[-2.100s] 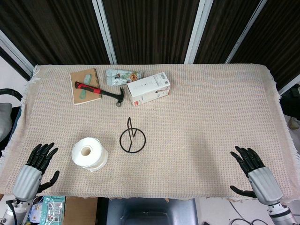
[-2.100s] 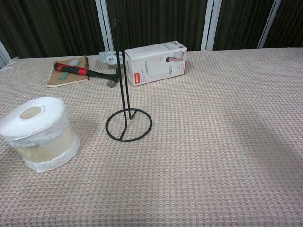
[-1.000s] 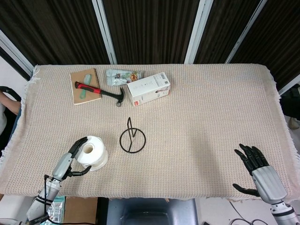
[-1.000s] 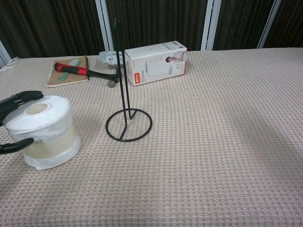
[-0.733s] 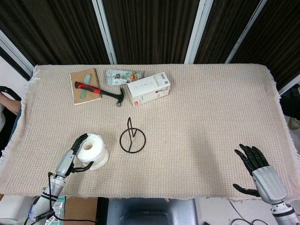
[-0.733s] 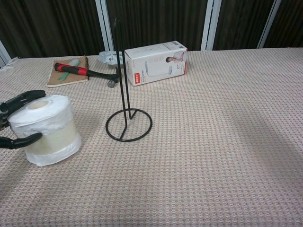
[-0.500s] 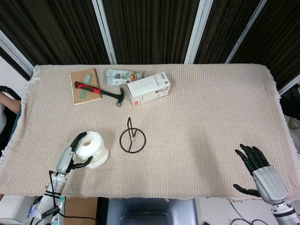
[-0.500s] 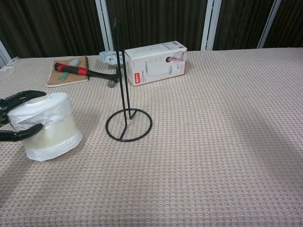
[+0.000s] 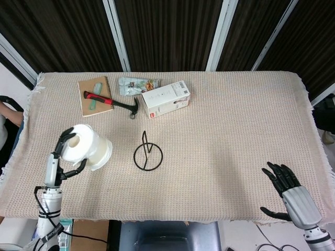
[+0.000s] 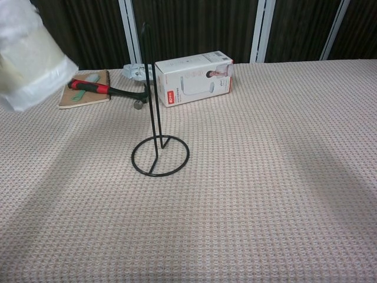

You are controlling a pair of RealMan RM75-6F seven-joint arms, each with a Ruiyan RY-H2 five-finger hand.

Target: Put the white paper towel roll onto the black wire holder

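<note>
My left hand (image 9: 64,154) grips the white paper towel roll (image 9: 90,147) and holds it in the air, tilted, left of the black wire holder (image 9: 147,156). In the chest view the roll (image 10: 32,56) fills the top left corner, well above the table; the hand itself is out of that frame. The holder (image 10: 159,155) stands upright on its ring base near the table's middle, its post bare. My right hand (image 9: 285,183) hovers with fingers spread at the table's near right corner, holding nothing.
At the back of the table lie a white box (image 9: 166,98), a red-handled hammer (image 9: 110,102) across a brown notebook (image 9: 95,96), and a small packet (image 9: 137,85). The beige cloth (image 9: 235,136) covers the whole table.
My left hand closed around the roll on the table, then lifted it up and to the left. The right hand stayed in place.
</note>
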